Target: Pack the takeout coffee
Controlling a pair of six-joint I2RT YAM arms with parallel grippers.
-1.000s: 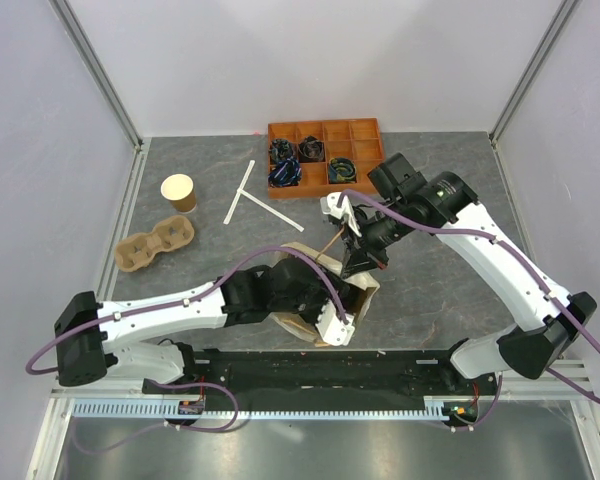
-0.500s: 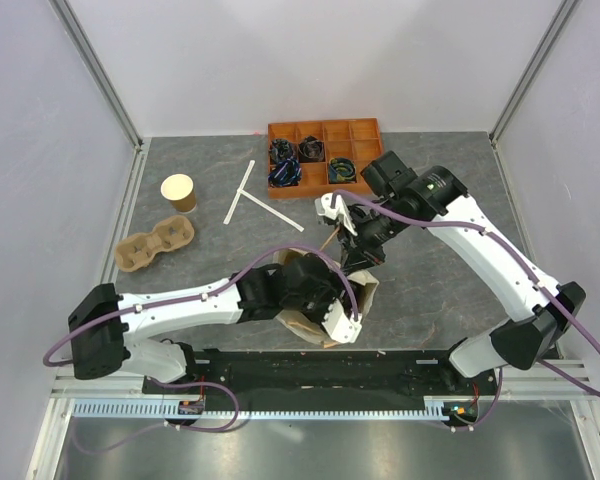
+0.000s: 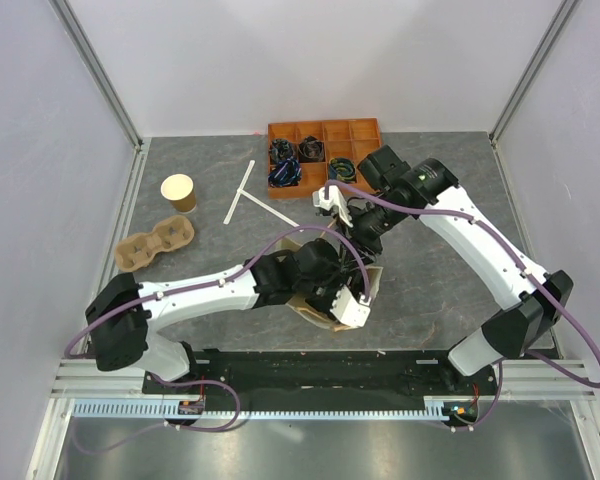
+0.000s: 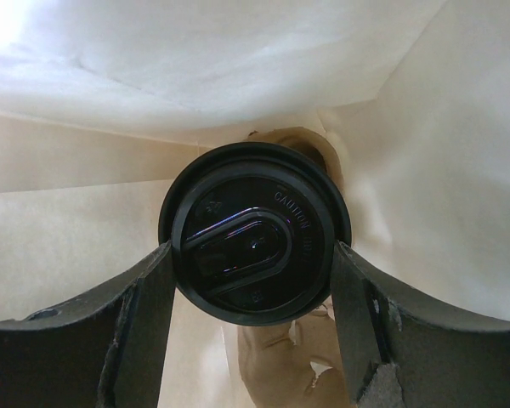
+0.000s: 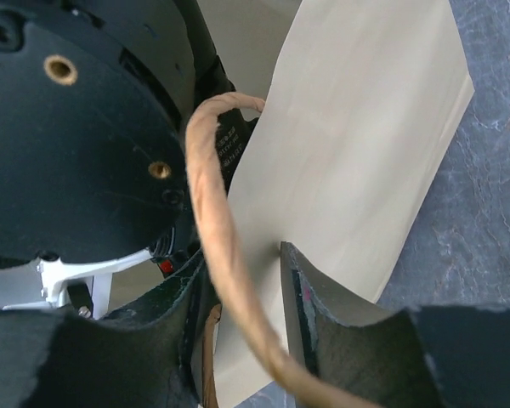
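A: Where's the takeout coffee (image 4: 255, 242)?
B: Inside the tan kraft-paper bag (image 4: 425, 153), upright and seen from above. Only its round black plastic lid (image 4: 306, 225) shows. The left gripper (image 4: 253, 251) is clamped on it, one finger against each side of the lid rim. The cup wall is hidden, so I can't say how far down the grip reaches.
A: Right gripper (image 5: 240, 265)?
B: Jaws apart. The bag's twisted-paper handle (image 5: 206, 161) lies loose between them, not pinched.
A: Handling?
B: Probably light unless filled. The thin paper wall will crush under a hard squeeze. The lid is stiff but snap-on, so it could pop. Best hold is just under the rolled rim, moderate force, kept upright. The bag is floppy and wants its mouth held wide.
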